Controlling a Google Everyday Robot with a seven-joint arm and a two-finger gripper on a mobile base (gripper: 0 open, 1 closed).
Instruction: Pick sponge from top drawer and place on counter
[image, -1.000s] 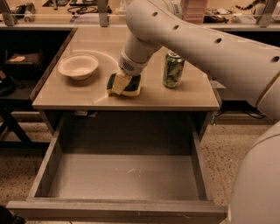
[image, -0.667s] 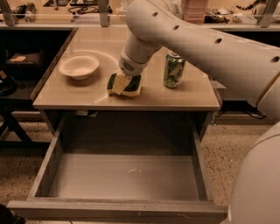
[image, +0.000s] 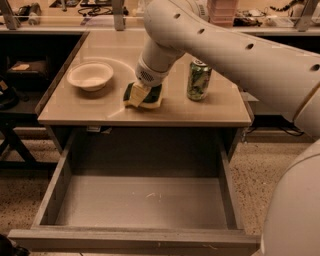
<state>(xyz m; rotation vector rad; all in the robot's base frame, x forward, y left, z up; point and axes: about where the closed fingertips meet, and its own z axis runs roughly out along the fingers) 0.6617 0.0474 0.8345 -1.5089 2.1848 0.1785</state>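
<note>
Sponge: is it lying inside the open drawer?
No, the sponge lies on the counter, under the gripper, outside the top drawer.

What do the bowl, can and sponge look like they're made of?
Bowl: matte off-white, perhaps plastic or paper. Can: likely metal, glossy green print, shiny rim. Sponge: soft-looking yellow foam under a dark green scrub layer, on the counter with the gripper at it.
</note>
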